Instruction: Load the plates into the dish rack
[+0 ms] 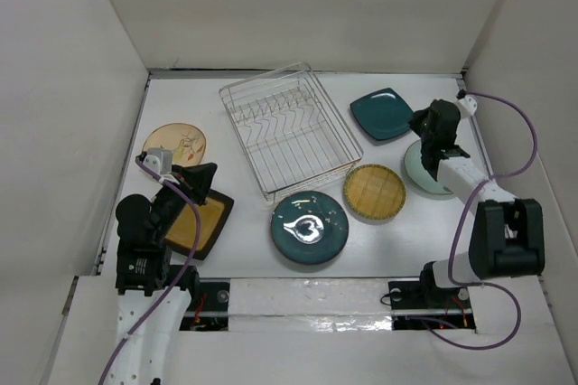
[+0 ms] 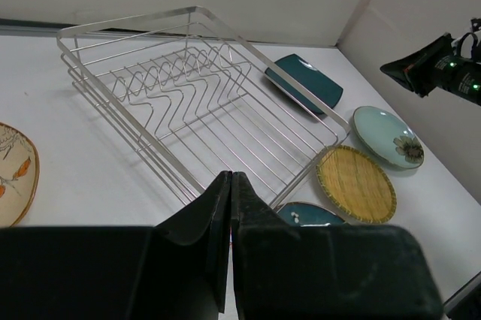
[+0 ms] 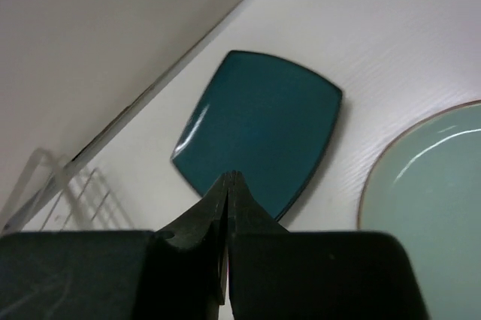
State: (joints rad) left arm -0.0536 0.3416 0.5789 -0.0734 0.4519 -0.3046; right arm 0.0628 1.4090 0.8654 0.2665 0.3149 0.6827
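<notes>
From overhead, the dish rack (image 1: 289, 127) sits askew at mid desk (image 1: 244, 249), and all six plates lie flat outside it. The tan plate (image 1: 176, 143) is to its left. The glossy teal plate (image 1: 310, 227) and the woven yellow plate (image 1: 374, 192) are just off its near edge. The dark teal plate (image 1: 382, 114) lies by its far right corner, close to the back wall.

Only this view shows the mustard plate (image 1: 203, 227), half under the left arm. The left wrist view alone shows a flower on the pale green plate (image 2: 388, 136), which the right arm partly covers from above. The left fingers (image 2: 228, 192) are pressed together on nothing, facing the rack's near corner. The right fingers (image 3: 227, 192) are likewise closed, above the dark teal plate's near edge. A bare strip of desk runs between the rack and the tan plate.
</notes>
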